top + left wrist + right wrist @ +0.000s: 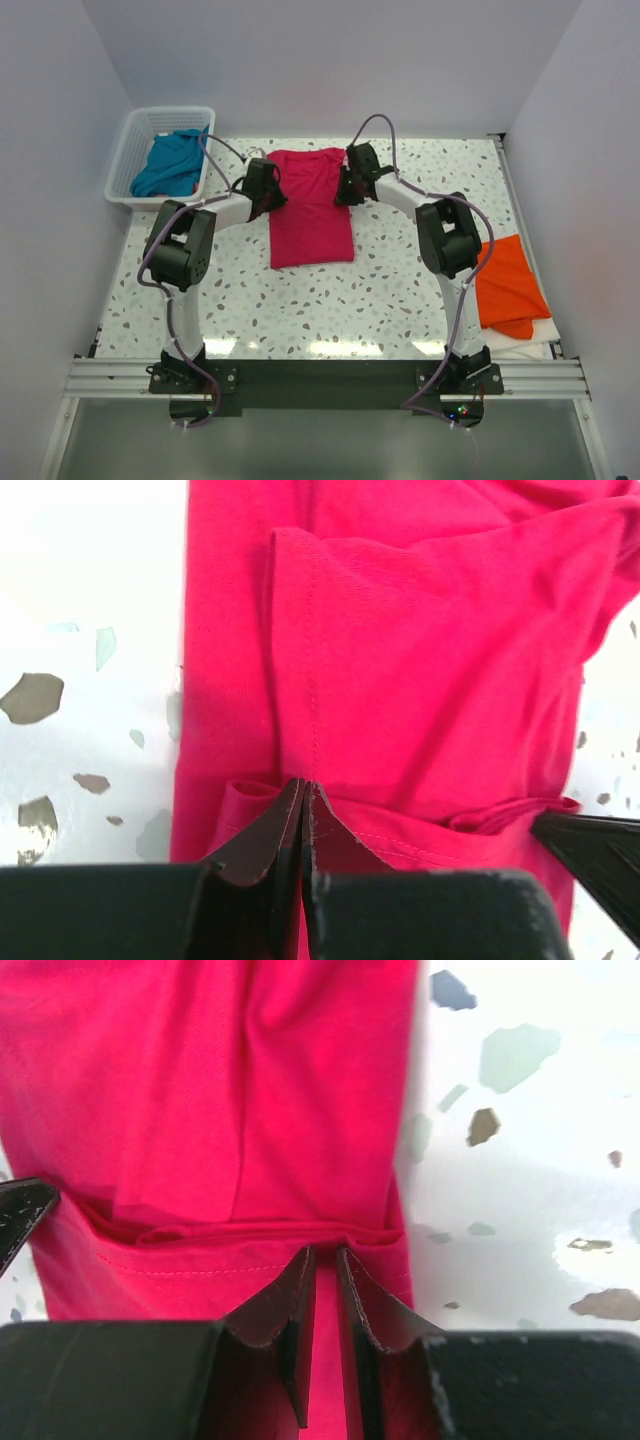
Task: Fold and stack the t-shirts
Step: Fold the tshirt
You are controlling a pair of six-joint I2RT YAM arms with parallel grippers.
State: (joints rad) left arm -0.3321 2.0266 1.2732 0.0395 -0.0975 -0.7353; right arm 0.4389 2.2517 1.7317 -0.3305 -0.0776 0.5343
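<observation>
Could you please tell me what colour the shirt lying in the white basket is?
Teal-blue; the shirt in the basket shows best from the top camera.

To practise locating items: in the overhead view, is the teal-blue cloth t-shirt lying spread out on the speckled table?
No, the teal-blue cloth t-shirt lies crumpled inside the white lattice plastic basket.
</observation>
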